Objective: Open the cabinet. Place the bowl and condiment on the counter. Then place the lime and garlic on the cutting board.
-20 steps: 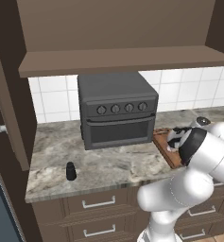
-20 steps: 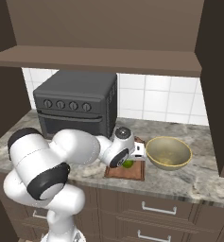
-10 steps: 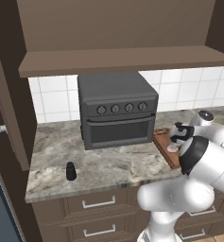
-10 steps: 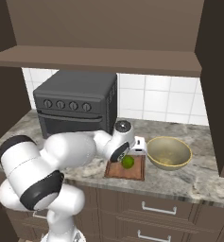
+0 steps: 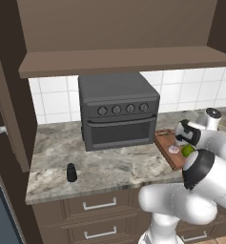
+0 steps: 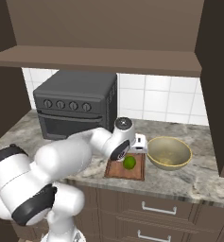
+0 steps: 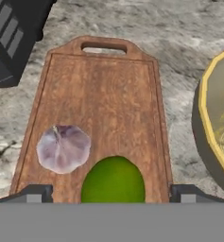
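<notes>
My hand (image 7: 111, 196) hangs with fingers spread directly over the round green lime (image 7: 113, 180) lying free on the reddish-brown wooden cutting board (image 7: 99, 94), pale garlic bulb (image 7: 63, 148) beside it.

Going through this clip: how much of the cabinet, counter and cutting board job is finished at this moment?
Nearly all of it looks done. The cabinet stands open, the bowl and the condiment sit on the counter, and the garlic and lime both lie on the cutting board. The gripper is open above the lime, holding nothing. Only backing the arm away seems left.
</notes>
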